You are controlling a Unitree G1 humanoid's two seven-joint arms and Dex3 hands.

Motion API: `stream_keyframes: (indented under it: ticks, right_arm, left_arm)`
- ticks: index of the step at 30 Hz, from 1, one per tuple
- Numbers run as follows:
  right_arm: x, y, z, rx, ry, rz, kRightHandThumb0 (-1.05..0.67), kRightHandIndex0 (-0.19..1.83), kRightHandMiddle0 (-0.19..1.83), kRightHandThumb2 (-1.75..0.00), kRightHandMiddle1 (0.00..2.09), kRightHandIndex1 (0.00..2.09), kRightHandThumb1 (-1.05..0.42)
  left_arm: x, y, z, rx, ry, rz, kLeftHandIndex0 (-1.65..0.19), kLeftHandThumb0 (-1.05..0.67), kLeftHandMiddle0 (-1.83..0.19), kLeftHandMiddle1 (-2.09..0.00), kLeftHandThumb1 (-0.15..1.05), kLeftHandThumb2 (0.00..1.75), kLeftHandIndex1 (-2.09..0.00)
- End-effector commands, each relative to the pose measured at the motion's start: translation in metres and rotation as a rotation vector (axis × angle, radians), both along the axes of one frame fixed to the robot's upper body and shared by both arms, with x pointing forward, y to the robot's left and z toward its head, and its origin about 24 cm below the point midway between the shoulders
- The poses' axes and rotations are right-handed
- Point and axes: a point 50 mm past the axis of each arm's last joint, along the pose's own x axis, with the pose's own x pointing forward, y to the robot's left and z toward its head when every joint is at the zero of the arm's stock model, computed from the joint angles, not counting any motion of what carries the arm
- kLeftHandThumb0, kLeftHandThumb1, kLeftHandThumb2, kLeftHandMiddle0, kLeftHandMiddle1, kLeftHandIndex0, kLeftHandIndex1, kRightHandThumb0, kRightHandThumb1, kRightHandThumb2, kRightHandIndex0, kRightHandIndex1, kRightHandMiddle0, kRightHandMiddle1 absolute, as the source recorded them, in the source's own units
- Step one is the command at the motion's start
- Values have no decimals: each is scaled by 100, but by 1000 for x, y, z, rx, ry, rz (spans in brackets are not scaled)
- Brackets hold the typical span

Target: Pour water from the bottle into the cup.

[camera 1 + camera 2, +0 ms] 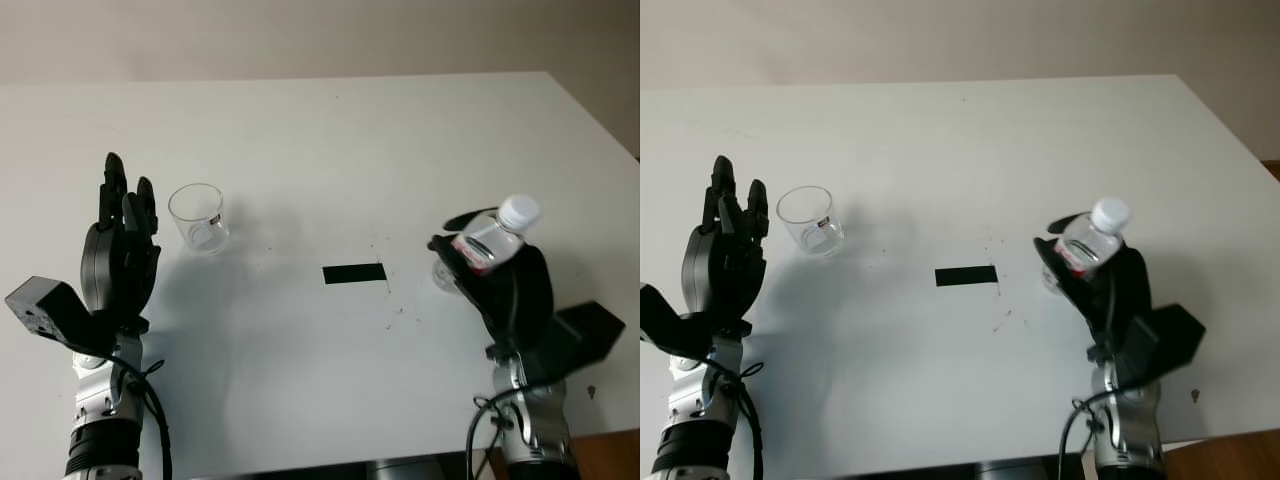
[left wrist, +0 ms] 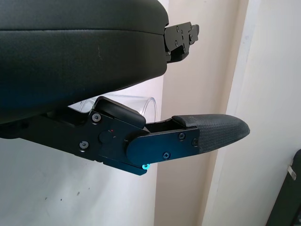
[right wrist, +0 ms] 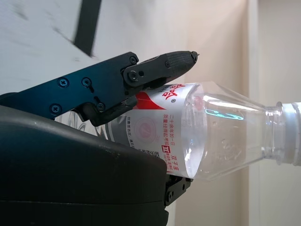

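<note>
Left eye view: white tabletop (image 1: 300,120) with a black tape strip (image 1: 354,273) near its middle; places below are given from that strip
Bottle: clear plastic bottle (image 1: 488,240) with a white cap and a red and white label, to the right of the strip and a little apart from it; it tilts, cap pointing up and away from the strip
Right hand: right hand (image 1: 490,275) is closed around the bottle's lower body, right of the strip; in the right wrist view a finger (image 3: 160,66) presses on the label and the palm shell backs the other side of the bottle (image 3: 207,132)
Bottle cap: on, white, above the hand
Cup: clear empty-looking cup (image 1: 197,218), upright on the tabletop, well to the left of the strip and slightly farther back
Left hand: left hand (image 1: 122,235) is open and holds nothing, farther left of the strip than the cup, just beside the cup and not touching it; fingers point away from the robot
Left wrist view: cup (image 2: 136,101) shows partly behind the hand's shell
</note>
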Motion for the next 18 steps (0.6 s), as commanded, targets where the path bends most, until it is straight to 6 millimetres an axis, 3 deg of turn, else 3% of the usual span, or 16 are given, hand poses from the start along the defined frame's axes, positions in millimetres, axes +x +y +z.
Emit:
stream_keyframes:
  ticks: [1, 5, 9, 14, 18]
  right_arm:
    - [20, 6, 24, -64, -55, 37, -14, 28, 22, -32, 209, 209, -105]
    - [50, 22, 52, -193, -77, 79, -15, 20, 13, -27, 209, 209, -105]
    - [77, 42, 82, -374, -106, 82, -14, 36, 18, -18, 209, 209, -105]
    - [102, 67, 103, -524, -94, 96, -10, 85, 70, -17, 209, 209, -105]
    - [112, 81, 110, -597, -76, 112, -11, 105, 96, -19, 209, 209, -104]
  left_arm:
    - [2, -1, 2, 0, -10, -4, 16, -86, 7, 0, 105, 56, 0]
    - [3, -1, 2, 3, -12, -6, 15, -86, 7, 0, 105, 57, 0]
    - [3, -2, 3, 6, -18, -4, 16, -85, 7, 0, 105, 58, 0]
    - [4, -2, 3, -4, -23, -9, 14, -86, 6, 0, 105, 56, 0]
    - [4, -3, 3, -12, -32, -11, 15, -86, 6, 0, 105, 56, 0]
